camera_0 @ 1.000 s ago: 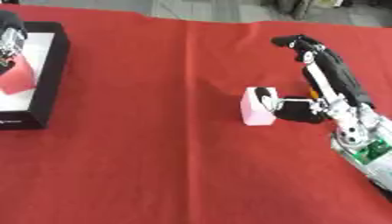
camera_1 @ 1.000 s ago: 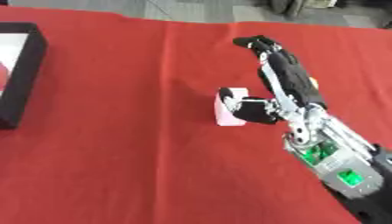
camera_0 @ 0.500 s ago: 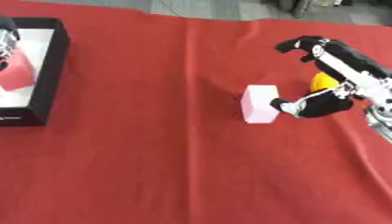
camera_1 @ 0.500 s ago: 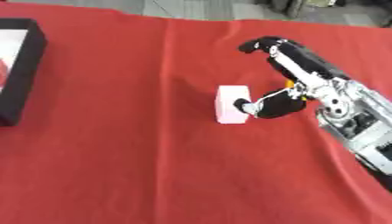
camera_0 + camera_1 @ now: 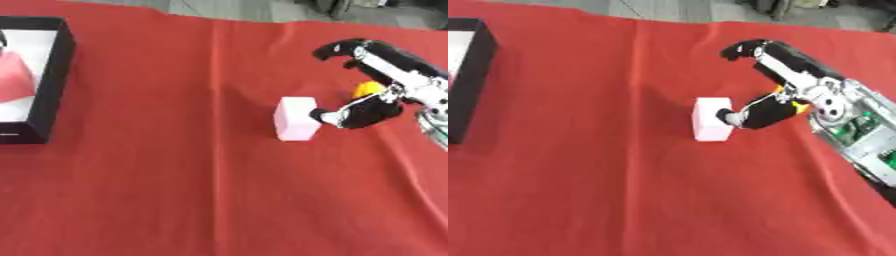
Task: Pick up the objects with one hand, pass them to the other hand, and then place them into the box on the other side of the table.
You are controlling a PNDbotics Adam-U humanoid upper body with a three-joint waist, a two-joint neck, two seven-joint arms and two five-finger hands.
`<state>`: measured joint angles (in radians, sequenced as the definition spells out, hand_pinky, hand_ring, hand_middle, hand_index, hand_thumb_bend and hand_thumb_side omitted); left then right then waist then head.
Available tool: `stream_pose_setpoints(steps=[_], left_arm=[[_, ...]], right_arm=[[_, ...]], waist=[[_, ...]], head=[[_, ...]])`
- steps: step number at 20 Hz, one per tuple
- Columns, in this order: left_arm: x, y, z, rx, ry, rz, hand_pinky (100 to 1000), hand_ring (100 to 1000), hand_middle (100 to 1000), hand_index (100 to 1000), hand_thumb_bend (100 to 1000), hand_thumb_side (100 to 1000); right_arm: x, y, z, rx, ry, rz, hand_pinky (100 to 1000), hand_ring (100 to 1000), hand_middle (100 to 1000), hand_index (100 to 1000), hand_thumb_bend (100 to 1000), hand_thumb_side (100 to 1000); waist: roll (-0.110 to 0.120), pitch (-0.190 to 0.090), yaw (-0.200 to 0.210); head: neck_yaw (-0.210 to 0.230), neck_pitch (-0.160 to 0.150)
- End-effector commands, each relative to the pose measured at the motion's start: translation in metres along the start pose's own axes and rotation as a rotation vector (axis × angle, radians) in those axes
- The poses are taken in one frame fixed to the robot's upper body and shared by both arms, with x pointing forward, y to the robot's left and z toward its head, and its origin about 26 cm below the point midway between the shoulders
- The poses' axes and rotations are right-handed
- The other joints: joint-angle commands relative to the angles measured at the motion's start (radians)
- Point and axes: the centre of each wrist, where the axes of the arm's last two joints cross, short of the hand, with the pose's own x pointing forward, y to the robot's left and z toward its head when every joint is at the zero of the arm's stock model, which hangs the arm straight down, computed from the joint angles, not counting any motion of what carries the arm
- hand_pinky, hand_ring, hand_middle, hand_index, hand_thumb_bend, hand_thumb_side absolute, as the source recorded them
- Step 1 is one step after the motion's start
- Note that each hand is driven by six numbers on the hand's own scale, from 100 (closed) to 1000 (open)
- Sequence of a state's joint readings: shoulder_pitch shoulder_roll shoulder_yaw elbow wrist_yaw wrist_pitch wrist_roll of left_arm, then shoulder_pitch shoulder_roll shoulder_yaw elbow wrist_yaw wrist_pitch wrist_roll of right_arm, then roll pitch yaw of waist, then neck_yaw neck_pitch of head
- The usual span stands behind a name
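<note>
A pale pink block (image 5: 296,119) stands on the red cloth right of centre. My right hand (image 5: 395,76) comes in from the right edge and is open. Its black thumb (image 5: 765,113) hovers over the block's right side, while its fingers (image 5: 339,48) arch up and away over the cloth behind the block, holding nothing. A small yellow object (image 5: 368,90) lies under the hand, partly hidden by it. The black box (image 5: 55,80) sits at the far left edge with a pink-red thing (image 5: 16,80) inside. My left hand shows only as a sliver at the left edge of the left eye view.
The red cloth (image 5: 175,190) covers the whole table, with a fold line running down its middle. Grey floor and dark clutter lie beyond the far edge.
My right arm has swung from the lower right up to the right edge, uncovering the yellow object. The pink block has stayed where it was.
</note>
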<state>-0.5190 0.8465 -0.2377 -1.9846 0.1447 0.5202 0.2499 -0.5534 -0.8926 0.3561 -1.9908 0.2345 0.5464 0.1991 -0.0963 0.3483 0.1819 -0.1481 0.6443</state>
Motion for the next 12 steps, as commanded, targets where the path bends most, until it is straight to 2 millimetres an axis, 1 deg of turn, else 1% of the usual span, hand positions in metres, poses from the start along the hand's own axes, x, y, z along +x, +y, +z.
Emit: stream_pose_setpoints(steps=[1,7,10,11,12], left_arm=[[0.0094,0.0078,-0.0009,0.009,-0.051,-0.016,721,771,791,792,100,656],[0.0126,0.0075,-0.0022,0.012,-0.083,-0.022,721,771,791,790,100,644],[0.0114,0.0069,-0.0016,0.014,-0.076,-0.030,721,771,790,788,100,647],[0.0109,0.0067,-0.0014,0.015,-0.071,-0.031,721,771,789,788,100,647],[0.0103,0.0066,-0.0011,0.015,-0.067,-0.032,721,771,789,788,100,646]], right_arm=[[0.0007,-0.0062,0.0024,-0.023,0.014,0.025,867,965,832,885,470,100],[-0.0025,-0.0012,0.0037,-0.007,0.038,0.043,899,970,844,893,461,100],[-0.0046,-0.0010,0.0047,-0.002,0.053,0.053,907,969,845,891,389,100],[-0.0055,-0.0014,0.0051,-0.001,0.062,0.057,908,964,842,886,348,100],[-0.0063,-0.0021,0.0055,-0.003,0.073,0.059,902,961,839,884,333,100]], waist=[[-0.001,-0.011,0.009],[-0.020,0.007,0.030],[-0.027,0.013,0.037],[-0.028,0.014,0.038],[-0.029,0.015,0.038]], head=[[-0.022,-0.021],[-0.057,-0.031],[-0.065,-0.033],[-0.066,-0.033],[-0.066,-0.033]])
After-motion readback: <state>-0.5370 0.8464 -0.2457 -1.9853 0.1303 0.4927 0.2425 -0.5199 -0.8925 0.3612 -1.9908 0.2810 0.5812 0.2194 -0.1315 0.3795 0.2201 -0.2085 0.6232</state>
